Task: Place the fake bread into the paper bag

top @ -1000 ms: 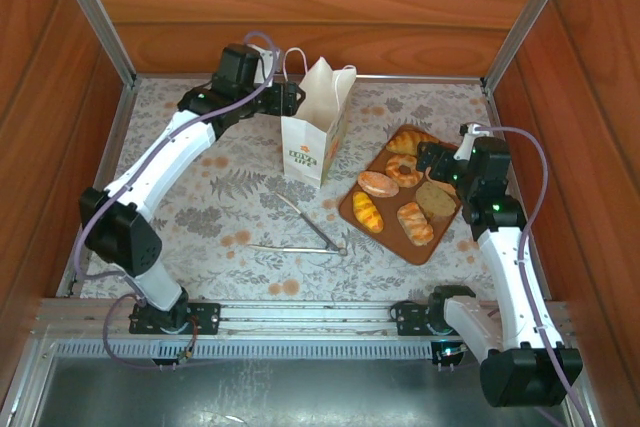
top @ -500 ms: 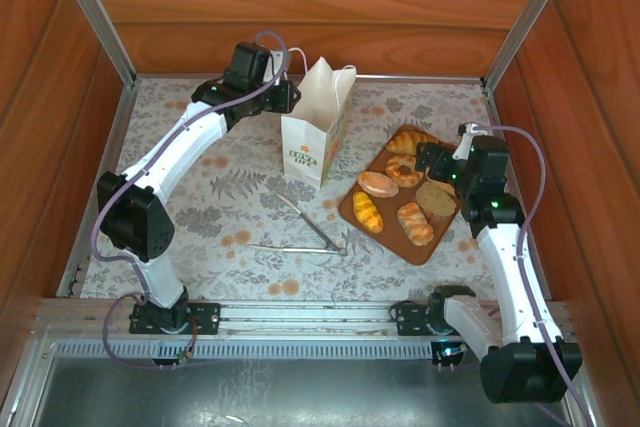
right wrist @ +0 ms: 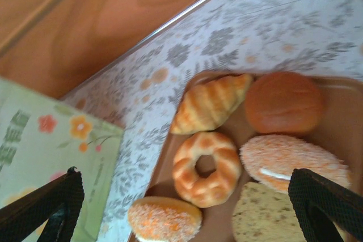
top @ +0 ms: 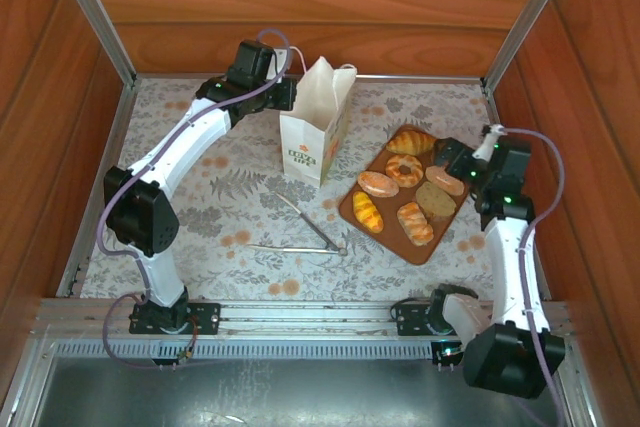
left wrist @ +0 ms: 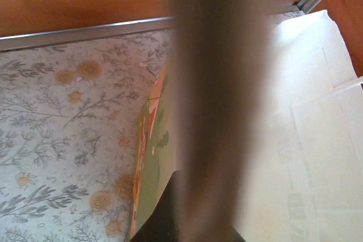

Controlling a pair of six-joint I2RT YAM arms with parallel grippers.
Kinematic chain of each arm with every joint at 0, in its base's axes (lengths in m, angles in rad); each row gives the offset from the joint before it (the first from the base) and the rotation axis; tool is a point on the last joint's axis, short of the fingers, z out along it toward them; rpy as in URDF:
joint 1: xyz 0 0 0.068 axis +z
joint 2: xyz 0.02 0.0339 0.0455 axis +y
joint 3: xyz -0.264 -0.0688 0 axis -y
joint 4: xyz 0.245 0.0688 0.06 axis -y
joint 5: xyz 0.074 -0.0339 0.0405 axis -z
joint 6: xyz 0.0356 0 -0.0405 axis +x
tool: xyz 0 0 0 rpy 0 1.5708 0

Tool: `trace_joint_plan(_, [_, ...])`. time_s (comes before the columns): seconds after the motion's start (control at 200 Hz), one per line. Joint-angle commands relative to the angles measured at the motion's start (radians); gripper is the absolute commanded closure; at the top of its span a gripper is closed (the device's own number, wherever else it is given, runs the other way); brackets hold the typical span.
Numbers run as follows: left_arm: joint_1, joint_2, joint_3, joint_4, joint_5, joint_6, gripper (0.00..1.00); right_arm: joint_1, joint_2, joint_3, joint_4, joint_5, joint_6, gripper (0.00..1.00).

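The white paper bag (top: 314,132) stands upright at the middle back of the table. My left gripper (top: 284,90) is at its back left top corner, shut on the bag's rim. In the left wrist view the blurred dark fingers (left wrist: 218,140) pinch the paper bag (left wrist: 309,140), printed side to the left and white inside to the right. Several pieces of fake bread (top: 404,169) lie on a brown board (top: 388,236). My right gripper (top: 455,155) hovers open over the board's far right corner. Beyond its fingers are a ring-shaped bread (right wrist: 207,168) and a croissant (right wrist: 211,103).
Metal tongs (top: 305,232) lie on the flowered cloth in front of the bag. Wooden walls and metal rails enclose the table on three sides. The bag's printed side (right wrist: 51,151) stands left of the board in the right wrist view.
My left gripper has closed on the bag's rim while its arm lowered it a little. The right arm has swung right, with its gripper still open over the board.
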Motion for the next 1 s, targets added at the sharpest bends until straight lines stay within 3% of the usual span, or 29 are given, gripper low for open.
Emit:
trace_joint_plan(0.0, [0.009,-0.104,-0.005,-0.007,-0.068,0.03,1.0,-0.071,0.014,0.007,-0.009,-0.065,0.03,0.0])
trace_joint_plan(0.37, [0.048,-0.402,-0.225,0.039,-0.261,0.09,1.0,-0.294,0.153,-0.141,0.12,-0.171,0.127,0.0])
trace_joint_plan(0.68, [0.134,-0.623,-0.436,0.111,-0.27,0.082,1.0,-0.376,0.326,-0.198,0.23,-0.272,0.12,0.0])
trace_joint_plan(0.995, [0.148,-0.655,-0.48,0.118,-0.265,0.075,1.0,-0.43,0.469,-0.2,0.282,-0.463,0.147,0.0])
